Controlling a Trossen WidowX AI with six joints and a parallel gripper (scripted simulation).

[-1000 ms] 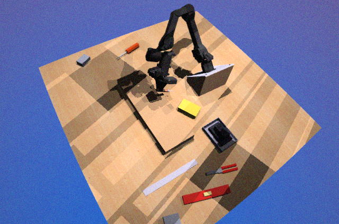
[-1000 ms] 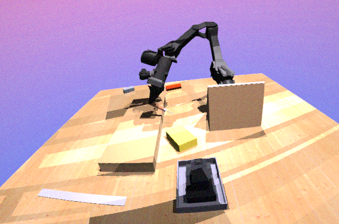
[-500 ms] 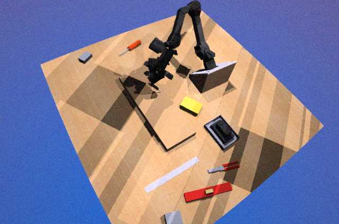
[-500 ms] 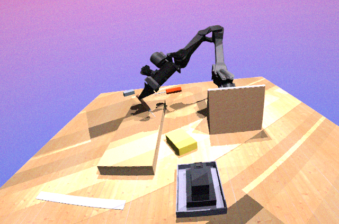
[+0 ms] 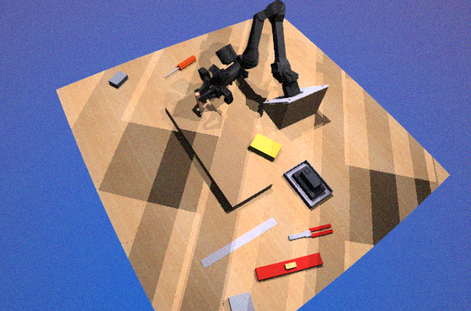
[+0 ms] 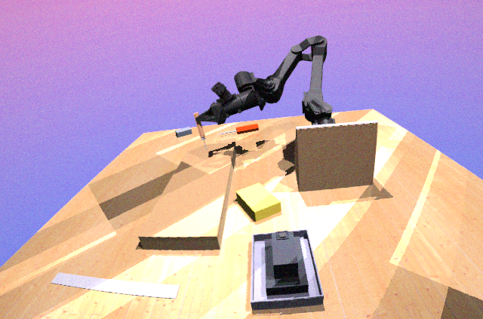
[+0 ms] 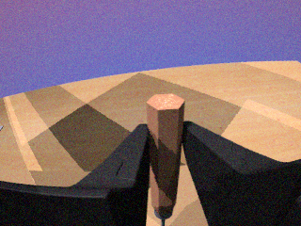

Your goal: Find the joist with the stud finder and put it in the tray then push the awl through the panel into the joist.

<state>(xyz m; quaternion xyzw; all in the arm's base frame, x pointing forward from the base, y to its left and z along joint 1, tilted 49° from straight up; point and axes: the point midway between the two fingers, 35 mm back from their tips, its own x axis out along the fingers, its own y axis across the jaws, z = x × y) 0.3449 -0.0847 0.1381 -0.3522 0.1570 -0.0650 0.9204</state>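
My gripper [image 5: 202, 98] [image 6: 202, 117] [image 7: 165, 131] is shut on the awl [image 5: 199, 103] [image 6: 200, 128] [image 7: 165, 157], a brown wooden handle with a thin metal tip pointing down. The awl hangs slightly tilted over the far end of the raised wooden floor panel [image 5: 228, 155] [image 6: 187, 206]. I cannot tell whether the tip touches the panel. The dark stud finder [image 5: 310, 181] [image 6: 284, 265] lies in the grey tray [image 5: 294, 184] [image 6: 255, 268], to the right of the panel's near end.
A yellow block [image 5: 265, 145] [image 6: 258, 201] lies beside the panel. An orange screwdriver [image 5: 184, 63] [image 6: 245, 128] and a grey block [image 5: 118, 79] [image 6: 183, 132] lie beyond it. A metal ruler [image 5: 239, 242] [image 6: 115, 285], red pliers [image 5: 310, 232] and a red level [image 5: 288, 265] lie in front. The arm's base stand [image 5: 300, 104] [image 6: 335, 155] stands at the right.
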